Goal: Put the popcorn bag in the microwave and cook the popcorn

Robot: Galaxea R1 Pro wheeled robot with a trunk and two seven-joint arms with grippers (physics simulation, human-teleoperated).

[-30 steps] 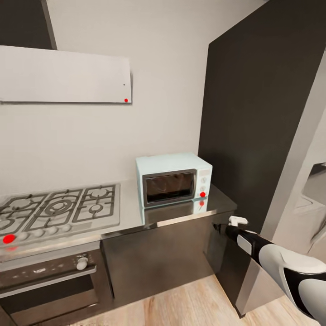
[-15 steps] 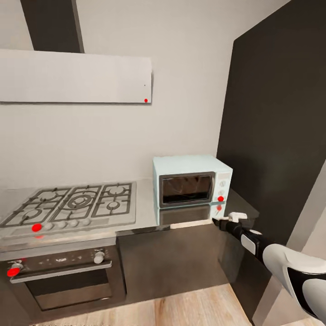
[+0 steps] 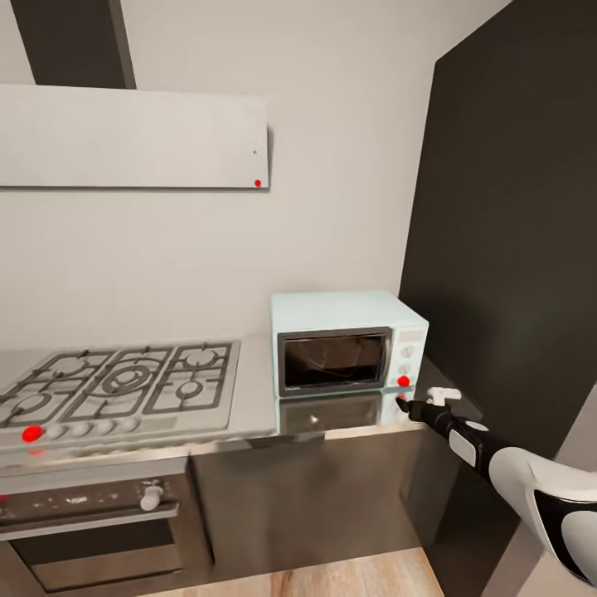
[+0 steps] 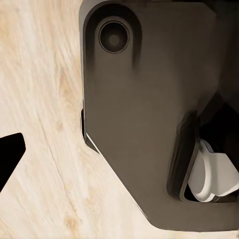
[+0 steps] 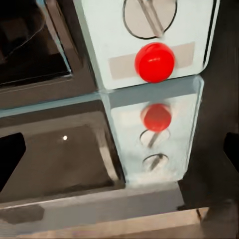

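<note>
Gas hob (image 3: pixel 116 385) at 9 o'clock on the tabletop (image 3: pixel 253 398), built-in oven (image 3: pixel 91 531) below it, range hood (image 3: pixel 133 137) up at 10 o'clock. Microwave (image 3: pixel 348 344) at centre-right, door shut, set on the tabletop against the dark tall cabinet (image 3: pixel 514 215). No popcorn bag on the stretch of tabletop you see here, and through the dark door glass you can't tell if it's inside.

Your right tool (image 3: pixel 404 404) is at 4 o'clock, tip just below the microwave's red button (image 3: pixel 404 381); in the right wrist view the red button (image 5: pixel 155 61) sits dead ahead, a knob (image 5: pixel 149 17) next to it, both mirrored in the glossy top. Two dark fingertips (image 5: pixel 10 159) sit wide apart at the frame edges, so the tool looks released, holding nothing. The left tool's state: can't tell; the left wrist view shows wooden floor (image 4: pixel 40 124) and the robot's dark base (image 4: pixel 144 114).

Risks: you come in low and hit the tabletop edge or the mirrored button, not the real one; you push off-centre and shove the microwave back, or nudge the knob; you start heating with no bag inside.
</note>
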